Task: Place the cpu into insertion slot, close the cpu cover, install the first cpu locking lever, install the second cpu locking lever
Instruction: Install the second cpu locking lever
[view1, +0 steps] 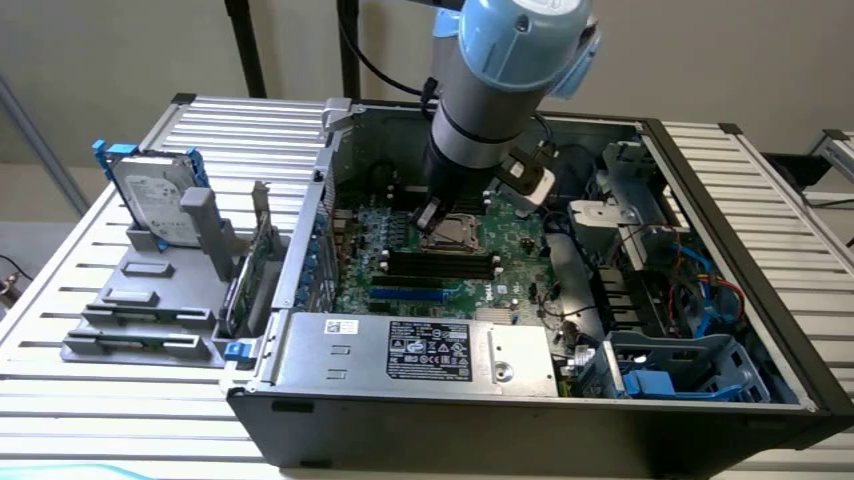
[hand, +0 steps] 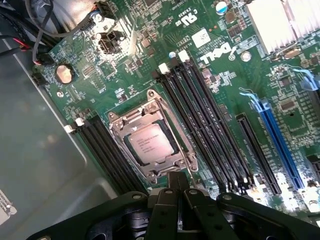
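From the wrist camera, the closest thing is the black gripper (hand: 178, 192). Its fingers look pinched together with basically no gap and nothing visible between them, sitting right at the near edge of the socket.

Just past that is the insertion slot (hand: 151, 142), and the cpu (hand: 150, 143) is already sitting in it, silver top with printed text facing up. The cpu cover (hand: 131, 118) is down flat around the chip, framing it through the cut-out. I can't tell how the locking levers are sitting, since the thin metal along the socket edges is too hard to read.

Either side of the socket there are black memory slots (hand: 205, 120), 1 bank on each side. Further out is the blue connector strip (hand: 280, 145), the Dell logo (hand: 218, 53) on the green motherboard (hand: 90, 82), and a coin battery (hand: 64, 73).

In the exterior view, the arm (view1: 501, 90) comes down at a slant into the open PC case (view1: 441, 440), with the gripper (view1: 430, 218) right at the socket. A hard drive (view1: 150, 195) stands in a grey rack on the exterior view's left, well apart from the case.
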